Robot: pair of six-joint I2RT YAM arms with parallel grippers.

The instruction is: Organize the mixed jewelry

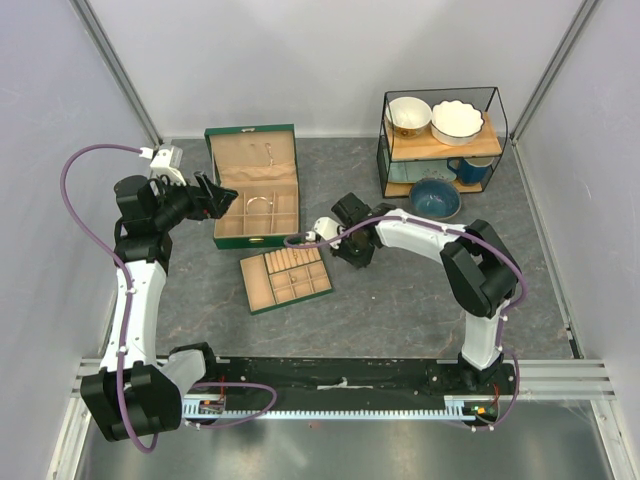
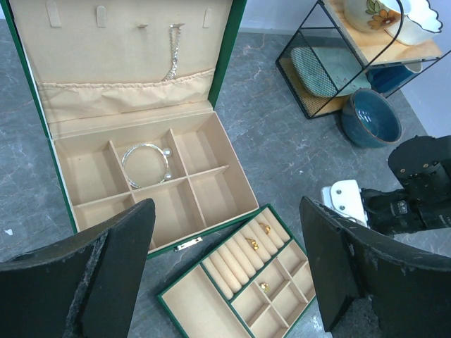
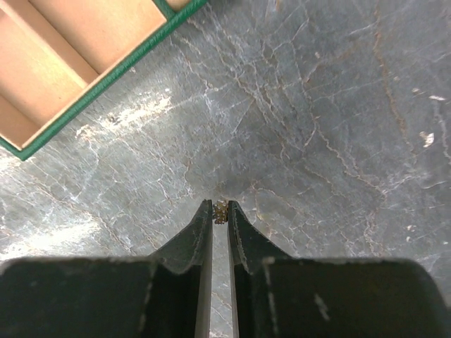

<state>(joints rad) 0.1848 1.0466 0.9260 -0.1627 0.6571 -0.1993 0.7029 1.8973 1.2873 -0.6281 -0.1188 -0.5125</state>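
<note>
Grey marbled table [image 1: 400, 300], pale walls on three sides. A wire shelf [image 1: 440, 140] with bowls stands at the far right, and a blue bowl [image 2: 370, 116] sits on the table in front of it.

The green box [image 2: 211, 193] lies open at the far left-centre with its lid [image 2: 106, 56] tipped back. A thin chain [image 2: 172, 53] hangs on the lid lining. The silvery bangle [image 2: 146, 164] lies flat in the middle compartment of the far row.

The lift-out tray [image 2: 187, 303] lies on the table just near of the box, skewed and apart from it. Two gold rings [image 2: 252, 243] are seated in the roll slots. A third gold piece [image 2: 263, 286] is in a small square compartment beside them.

The left gripper [image 2: 227, 211] hangs at the left side of the box. Its fingers [image 2: 106, 282] are spread wide and carry nothing.

The right gripper [image 3: 220, 210] is on the right side of the tray, low over bare table. Its fingers are nearly together, pinching a tiny gold-brown stud [image 3: 220, 213] at the very tips. Whether the stud touches the table cannot be told. A corner of the tray shows at the upper left of the right wrist view, well apart from the tips.
</note>
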